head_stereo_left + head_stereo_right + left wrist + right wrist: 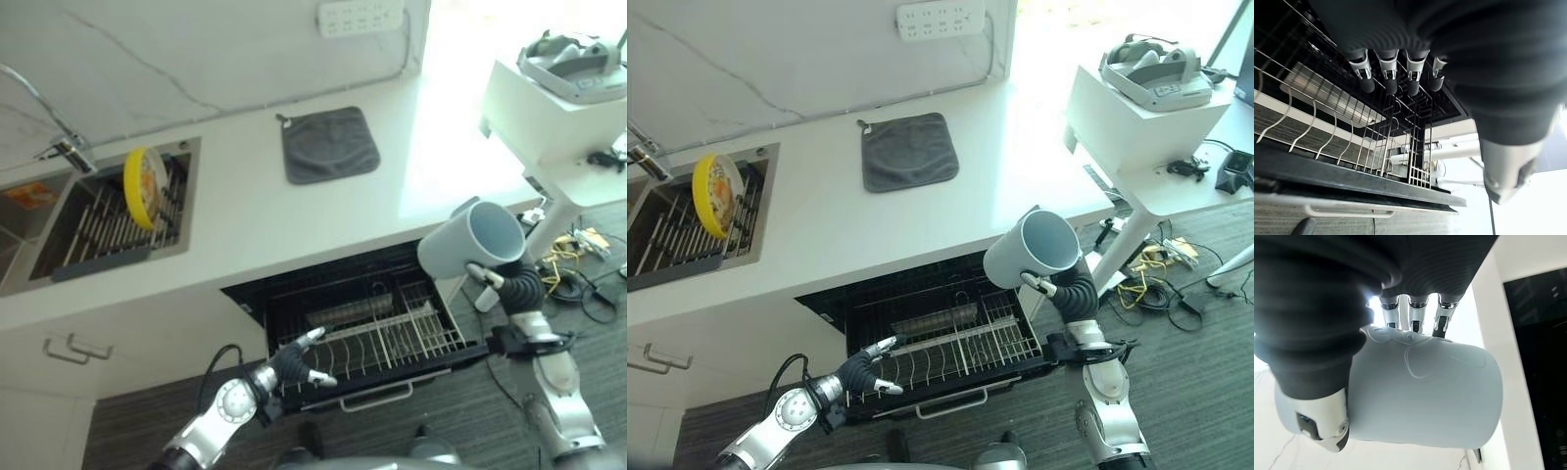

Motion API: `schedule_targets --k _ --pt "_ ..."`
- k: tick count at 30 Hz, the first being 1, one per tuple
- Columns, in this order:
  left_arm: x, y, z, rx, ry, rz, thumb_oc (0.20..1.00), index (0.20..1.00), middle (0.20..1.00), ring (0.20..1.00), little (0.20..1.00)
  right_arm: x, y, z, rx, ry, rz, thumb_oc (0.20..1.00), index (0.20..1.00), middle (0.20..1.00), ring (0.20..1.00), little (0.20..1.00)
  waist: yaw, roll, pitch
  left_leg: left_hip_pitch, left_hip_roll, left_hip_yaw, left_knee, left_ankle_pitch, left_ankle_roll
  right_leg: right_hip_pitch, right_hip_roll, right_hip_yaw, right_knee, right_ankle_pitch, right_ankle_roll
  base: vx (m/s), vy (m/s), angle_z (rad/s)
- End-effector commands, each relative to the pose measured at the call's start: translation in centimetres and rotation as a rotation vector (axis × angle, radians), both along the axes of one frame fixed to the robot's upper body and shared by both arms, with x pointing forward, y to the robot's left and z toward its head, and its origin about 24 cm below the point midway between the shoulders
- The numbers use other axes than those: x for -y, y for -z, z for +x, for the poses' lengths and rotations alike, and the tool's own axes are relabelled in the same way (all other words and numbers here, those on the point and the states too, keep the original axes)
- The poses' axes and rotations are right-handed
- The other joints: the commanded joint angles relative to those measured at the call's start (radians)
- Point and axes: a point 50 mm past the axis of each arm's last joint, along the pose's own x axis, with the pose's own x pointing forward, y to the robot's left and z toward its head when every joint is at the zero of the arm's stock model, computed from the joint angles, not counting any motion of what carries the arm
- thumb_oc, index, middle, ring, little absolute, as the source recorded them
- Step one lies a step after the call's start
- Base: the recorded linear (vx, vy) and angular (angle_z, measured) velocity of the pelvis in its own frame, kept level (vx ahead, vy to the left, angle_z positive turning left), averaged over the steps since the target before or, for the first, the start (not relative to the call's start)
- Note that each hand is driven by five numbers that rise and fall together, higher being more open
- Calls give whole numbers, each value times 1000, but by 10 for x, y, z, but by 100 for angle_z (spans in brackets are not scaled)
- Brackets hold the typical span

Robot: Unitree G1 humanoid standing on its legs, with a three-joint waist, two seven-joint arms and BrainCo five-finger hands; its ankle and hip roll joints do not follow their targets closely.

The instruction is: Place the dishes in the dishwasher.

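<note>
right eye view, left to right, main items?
yellow plate in the sink → left hand at the dishwasher rack → grey cloth → white mug in the right hand → white side table

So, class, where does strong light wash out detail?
Left eye view: glare bleaches the counter at its far right end. Right wrist view: bright light behind the right hand curled round the cup. Left wrist view: left hand dark against brightness.

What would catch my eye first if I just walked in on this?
Probably the big white mug that the right hand holds up, tipped on its side, above the pulled-out dishwasher rack. Next, the left hand, fingers open, at the rack's front edge. Then the yellow plate standing on edge in the sink.
</note>
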Motion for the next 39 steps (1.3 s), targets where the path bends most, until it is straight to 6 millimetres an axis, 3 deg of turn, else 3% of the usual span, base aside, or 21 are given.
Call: schedule_targets --k 1,7,16,22,28,33,39 --pt "-8 -9 17 53 -15 15 1000 1000 1000 1000 1000 -1 -29 8 131 -44 -113 200 200 200 200 200 16 -4 7 50 79 70 133 -121 -19 -91 -36 3 208 -102 -20 -8 17 -12" --pt "-16 -11 28 120 21 180 1000 1000 1000 1000 1000 14 -12 6 45 -37 -187 200 200 200 200 200 1 -5 25 36 76 62 155 -131 -11 -113 -38 18 258 -126 -24 0 2 -3" --pt "-12 -18 30 174 183 282 1000 1000 1000 1000 1000 22 17 20 -133 -80 -298 200 200 200 200 200 32 -2 59 -2 49 24 266 -187 8 -126 -61 9 314 -146 -38 7 7 2" --pt "-21 -21 21 79 315 328 1000 1000 1000 1000 1000 30 12 32 -173 -128 -478 200 200 200 200 200 79 -7 89 -23 27 -17 287 -200 22 -135 -82 -11 345 -148 -26 2 -8 18" --pt "-25 -24 16 92 366 359 1000 1000 1000 1000 1000 35 15 41 -214 -135 -580 200 200 200 200 200 110 -3 113 -33 19 -41 285 -192 23 -131 -89 -31 348 -146 -23 37 -8 13" --pt "-22 -30 20 90 434 376 1000 1000 1000 1000 1000 41 19 53 -254 -73 -579 200 200 200 200 200 136 3 151 -63 14 -58 294 -188 23 -149 -96 -42 362 -144 -20 -7 -3 15" --pt "-16 -37 28 225 514 517 1000 1000 1000 1000 1000 51 16 72 -288 20 -577 200 200 200 200 200 161 8 194 -91 10 -76 297 -180 21 -167 -97 -45 367 -139 -17 -14 -1 3"
